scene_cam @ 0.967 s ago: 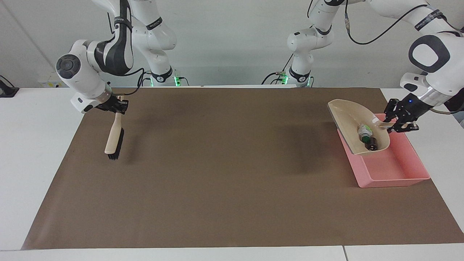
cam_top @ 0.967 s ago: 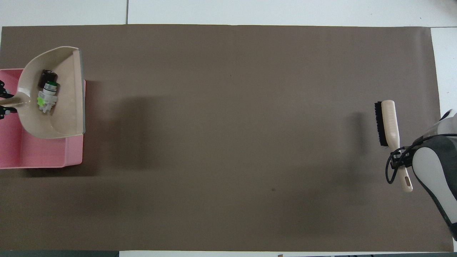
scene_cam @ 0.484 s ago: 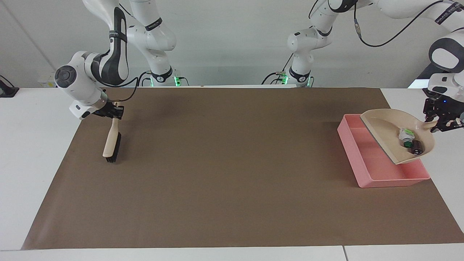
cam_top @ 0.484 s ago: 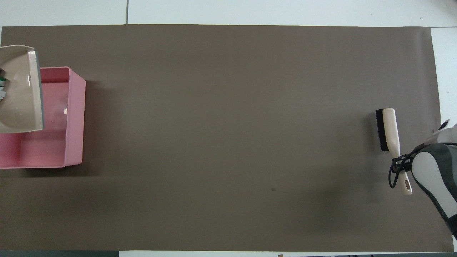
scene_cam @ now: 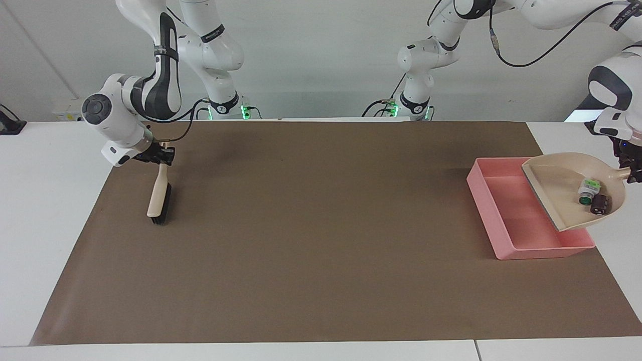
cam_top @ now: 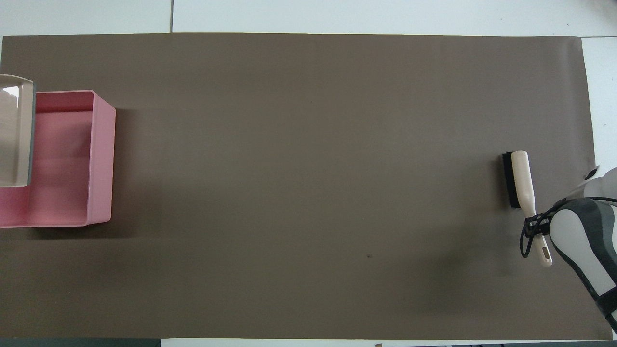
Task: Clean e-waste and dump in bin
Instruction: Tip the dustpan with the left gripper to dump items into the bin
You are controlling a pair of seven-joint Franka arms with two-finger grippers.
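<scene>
The two pieces of e-waste are seen in the beige dustpan (scene_cam: 567,188), which is held up in the air over the pink bin (scene_cam: 506,220). The white block (scene_cam: 588,189) with its green tip and the dark cylinder (scene_cam: 600,204) lie side by side, touching or nearly so, in the deep end of the pan next to its handle. The pan is tilted, its open straight edge over the inside of the bin and its handle end out past the bin's wall on the left arm's end of the table. In the overhead view only the open edge of the dustpan (cam_top: 14,130) is shown, over the bin (cam_top: 99,159); the e-waste is cut off there.

The dustpan's handle is gripped by the left gripper (scene_cam: 629,168), whose fingers are closed on it at the picture's edge.

The bin is set on the brown mat (scene_cam: 321,235), at the mat's edge toward the left arm's end of the table. No part is seen inside the bin.

At the right arm's end of the mat, well apart from the bin, a hand brush (scene_cam: 159,198) is held by the right gripper (scene_cam: 161,155), which is clamped on the brush's handle. The brush hangs down with its black bristles at or just above the mat; contact cannot be told. In the overhead view the brush (cam_top: 518,178) is seen near the mat's edge.
</scene>
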